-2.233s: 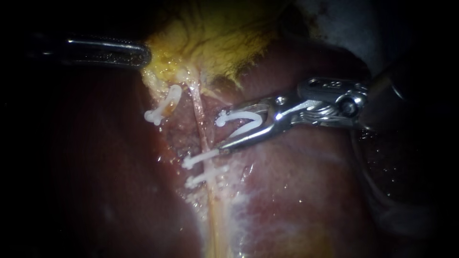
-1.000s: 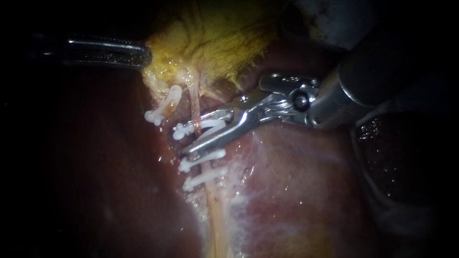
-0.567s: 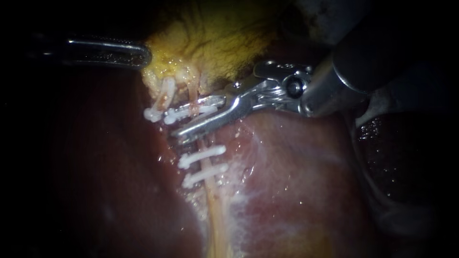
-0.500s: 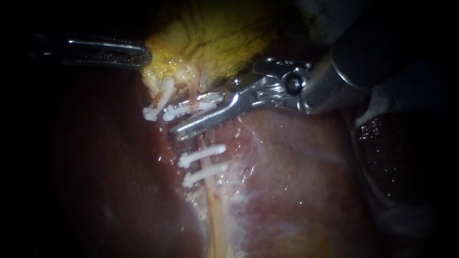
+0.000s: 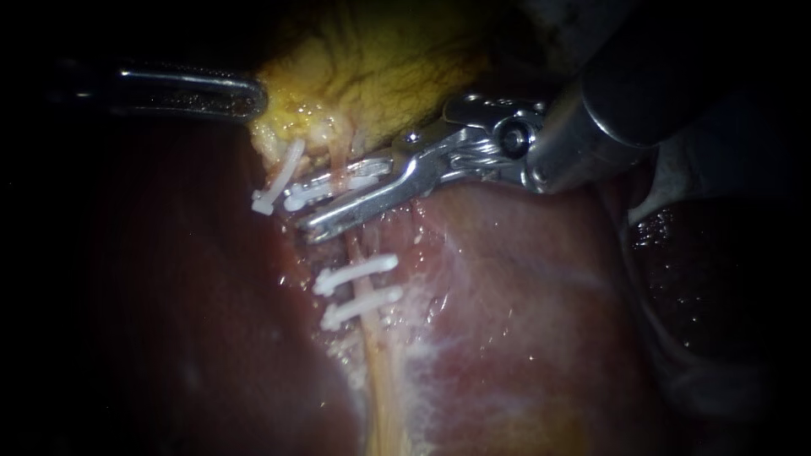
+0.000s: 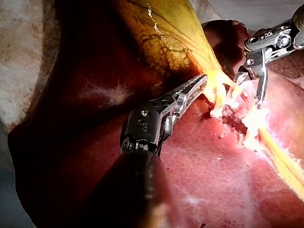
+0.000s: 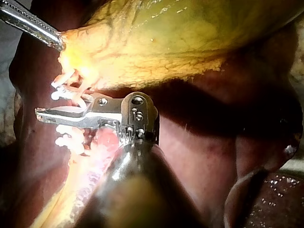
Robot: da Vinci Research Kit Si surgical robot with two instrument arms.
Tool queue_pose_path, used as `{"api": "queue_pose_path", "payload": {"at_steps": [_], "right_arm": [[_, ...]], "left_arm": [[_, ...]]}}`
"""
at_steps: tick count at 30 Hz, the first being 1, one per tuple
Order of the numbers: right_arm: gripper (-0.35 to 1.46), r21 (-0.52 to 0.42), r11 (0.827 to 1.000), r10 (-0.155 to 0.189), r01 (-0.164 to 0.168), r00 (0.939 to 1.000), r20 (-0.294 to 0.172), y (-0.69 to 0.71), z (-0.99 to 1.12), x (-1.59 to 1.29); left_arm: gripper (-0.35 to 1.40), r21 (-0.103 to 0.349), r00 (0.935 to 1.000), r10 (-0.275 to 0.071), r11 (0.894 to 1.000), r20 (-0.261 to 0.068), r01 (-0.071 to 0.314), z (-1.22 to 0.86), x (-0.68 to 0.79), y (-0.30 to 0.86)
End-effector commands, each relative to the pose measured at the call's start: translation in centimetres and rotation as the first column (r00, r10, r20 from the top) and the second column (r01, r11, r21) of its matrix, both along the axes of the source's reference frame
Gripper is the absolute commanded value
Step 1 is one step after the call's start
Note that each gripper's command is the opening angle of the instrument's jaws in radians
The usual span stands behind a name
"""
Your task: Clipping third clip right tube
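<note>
right instrument (image 5: pixel 308 207) is squeezing its jaws on the third clip (image 5: pixel 325 192), which is now sitting across the right tube (image 5: pixel 373 346), just under the gallbladder (image 5: pixel 380 67). two seconds ago these jaws were standing wide apart beside the tube, lower down, next to the two clips (image 5: pixel 355 272) already on it. since then they are climbing and narrowing. i am judging the clip still open, but its latch is hidden. left instrument (image 5: pixel 253 95) is gripping the gallbladder edge with its jaws.
</note>
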State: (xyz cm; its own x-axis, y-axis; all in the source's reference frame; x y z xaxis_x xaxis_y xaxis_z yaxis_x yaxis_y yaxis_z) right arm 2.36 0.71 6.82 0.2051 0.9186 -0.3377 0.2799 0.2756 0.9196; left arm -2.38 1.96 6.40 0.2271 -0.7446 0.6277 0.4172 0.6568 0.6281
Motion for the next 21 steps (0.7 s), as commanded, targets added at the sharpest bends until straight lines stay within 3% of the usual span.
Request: {"api": "queue_pose_path", "payload": {"at_steps": [1,19,21], "right_arm": [[0.27,-0.001,1.0,-0.001,0.001,1.0,-0.001,-0.01,0.0,0.0],[-0.2,-0.003,1.0,-0.004,0.004,1.0,-0.002,-0.03,0.02,0.0],[-0.35,-0.003,1.0,-0.004,0.004,1.0,-0.002,-0.02,0.02,0.0]], "left_arm": [[-0.35,0.0,1.0,0.0,1.0,0.0,0.0,0.0,0.0,0.0],[-0.35,0.0,1.0,0.0,1.0,0.0,0.0,0.0,0.0,0.0],[-0.35,0.0,1.0,0.0,1.0,0.0,0.0,0.0,0.0,0.0]]}}
